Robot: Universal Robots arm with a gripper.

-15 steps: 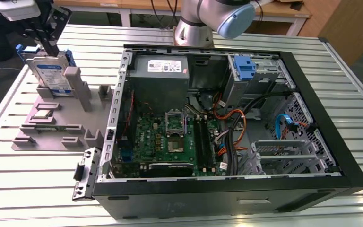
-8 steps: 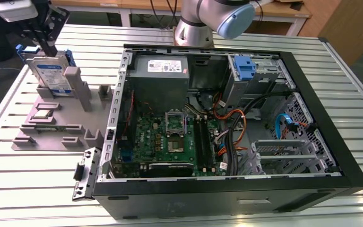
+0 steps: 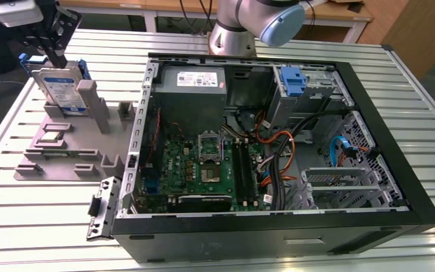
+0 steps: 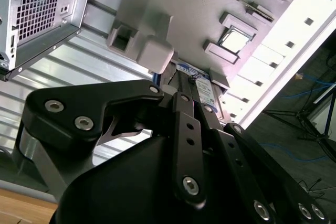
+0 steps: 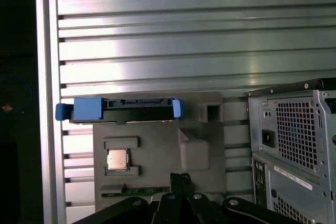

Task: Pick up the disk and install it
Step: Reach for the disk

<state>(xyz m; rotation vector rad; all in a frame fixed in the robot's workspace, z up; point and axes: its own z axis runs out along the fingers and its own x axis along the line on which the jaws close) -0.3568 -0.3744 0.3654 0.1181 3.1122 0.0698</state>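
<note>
On grey plastic holder (image 3: 59,154): flat silver blue-framed disk (image 3: 59,90) stood upright.
My gripper (image 3: 55,58): hung at its top edge; I couldn't tell its grip.

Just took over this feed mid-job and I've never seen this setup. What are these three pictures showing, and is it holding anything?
The grey robot arm with a blue joint cap stands at the table's far edge in the exterior view, which looks down on the whole scene. The two wrist views come from cameras riding on the arm, so its black gripper shows close up. On the ribbed metal table sit an open black computer case and a grey plastic holder tray. The disk, a silver hard drive in a blue carrier, stands upright in that tray. The gripper hangs at its top edge; whether it grips it I cannot tell.
</note>
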